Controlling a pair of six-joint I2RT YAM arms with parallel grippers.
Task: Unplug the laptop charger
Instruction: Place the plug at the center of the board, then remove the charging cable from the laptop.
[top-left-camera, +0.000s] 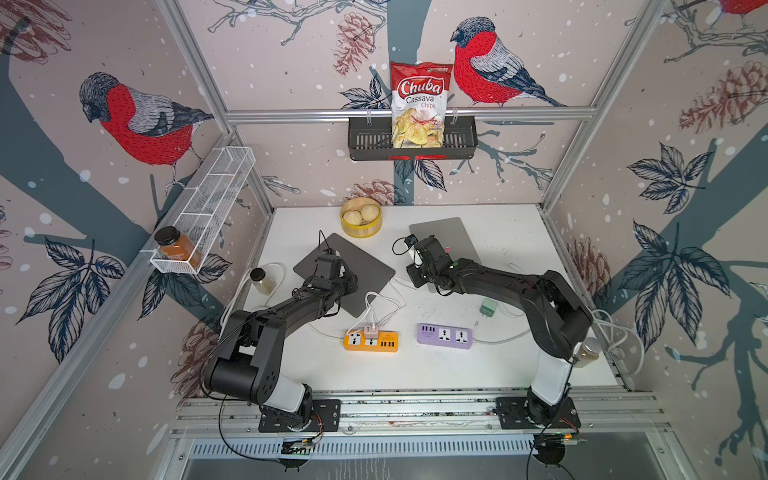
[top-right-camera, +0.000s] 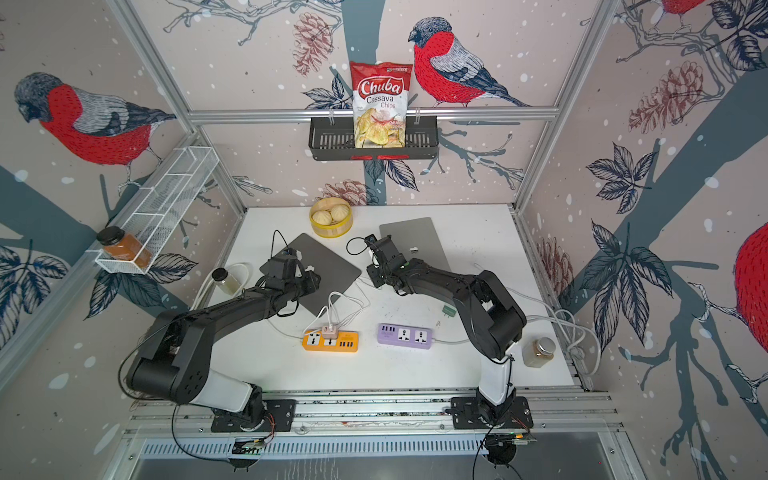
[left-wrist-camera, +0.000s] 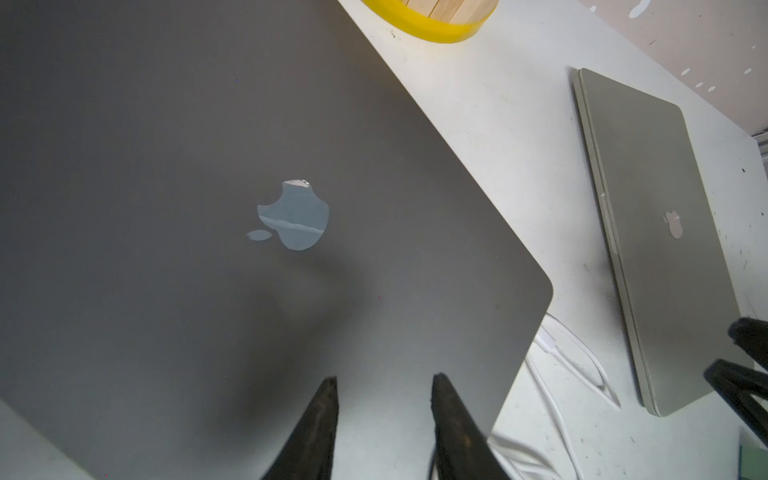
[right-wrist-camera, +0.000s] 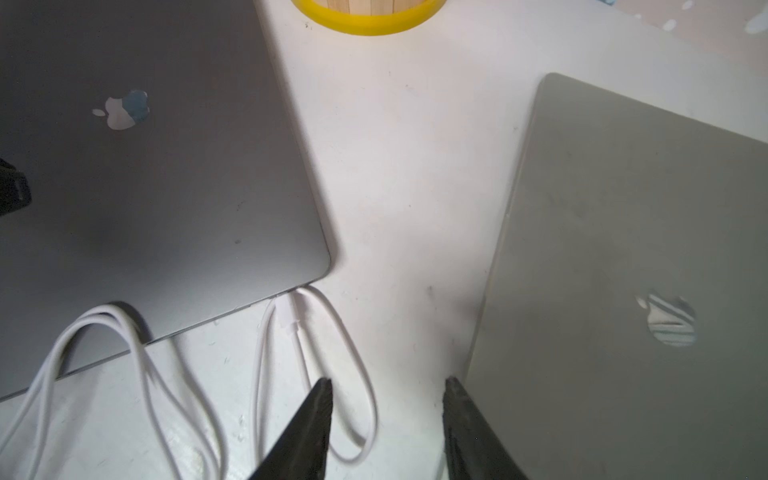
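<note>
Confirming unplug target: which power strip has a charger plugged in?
The orange power strip: a pink charger is plugged into it. The purple power strip has bare sockets.

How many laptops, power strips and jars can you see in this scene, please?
Laptops: 2
Power strips: 2
Jars: 3
Total: 7

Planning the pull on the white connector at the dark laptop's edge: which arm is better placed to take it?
Right. The right end effector, open, points at the connector plugged into the dark laptop. The left end effector is over that laptop's lid, away from the plug.
</note>
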